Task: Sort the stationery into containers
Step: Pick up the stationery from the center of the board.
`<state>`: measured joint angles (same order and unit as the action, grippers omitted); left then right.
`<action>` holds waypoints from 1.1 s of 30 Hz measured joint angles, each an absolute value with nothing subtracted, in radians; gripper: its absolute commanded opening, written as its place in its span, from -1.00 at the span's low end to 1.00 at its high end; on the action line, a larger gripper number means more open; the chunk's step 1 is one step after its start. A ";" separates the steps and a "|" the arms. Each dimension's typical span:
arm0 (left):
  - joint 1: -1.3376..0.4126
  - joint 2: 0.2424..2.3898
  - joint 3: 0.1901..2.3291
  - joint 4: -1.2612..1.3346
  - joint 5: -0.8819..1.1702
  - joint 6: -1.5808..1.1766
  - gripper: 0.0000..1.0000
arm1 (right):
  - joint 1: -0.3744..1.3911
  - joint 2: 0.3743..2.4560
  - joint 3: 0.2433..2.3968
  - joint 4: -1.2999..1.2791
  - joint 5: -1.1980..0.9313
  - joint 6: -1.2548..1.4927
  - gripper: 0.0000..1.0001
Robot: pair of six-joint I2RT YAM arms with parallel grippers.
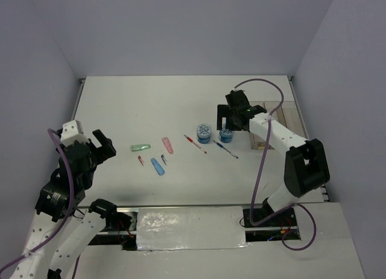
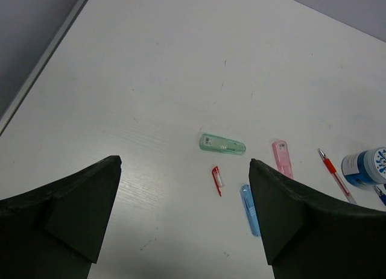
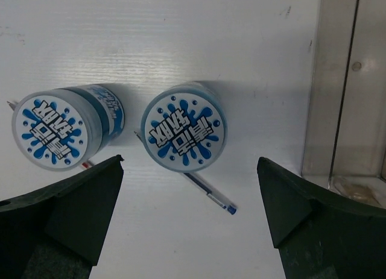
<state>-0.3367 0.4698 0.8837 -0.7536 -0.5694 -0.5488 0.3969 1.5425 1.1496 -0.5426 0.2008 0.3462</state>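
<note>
Two blue-and-white jars point(image 1: 204, 132) point(image 1: 226, 135) stand mid-table; the right wrist view shows them from above point(image 3: 57, 129) point(image 3: 184, 127). My right gripper point(image 1: 230, 121) point(image 3: 190, 161) hovers open just over the right jar, holding nothing. The blue pen point(image 3: 211, 196) lies just in front of that jar, and the red pen point(image 1: 195, 144) lies left of it. The green piece point(image 2: 222, 144), pink piece point(image 2: 282, 159), blue piece point(image 2: 249, 208) and a red clip point(image 2: 217, 179) lie ahead of my open, empty left gripper point(image 1: 105, 143) point(image 2: 184, 163). The clear containers point(image 1: 278, 117) point(image 3: 347, 86) sit at the right.
Grey walls enclose the white table point(image 1: 157, 104) on three sides. A second tiny clip point(image 1: 163, 159) lies between the blue and pink pieces. The right arm's purple cable point(image 1: 260, 170) loops above the containers and down to its base.
</note>
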 measured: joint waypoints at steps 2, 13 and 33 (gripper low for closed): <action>-0.337 0.470 0.883 -0.753 -0.566 -0.548 0.99 | 0.397 1.578 1.160 -0.531 0.201 0.337 0.99; -0.337 0.470 0.882 -0.742 -0.547 -0.545 0.99 | 0.397 1.723 1.205 -0.489 0.218 0.310 0.74; -0.337 0.470 0.881 -0.739 -0.537 -0.527 0.99 | 0.378 1.729 1.242 -0.491 0.213 0.302 -1.00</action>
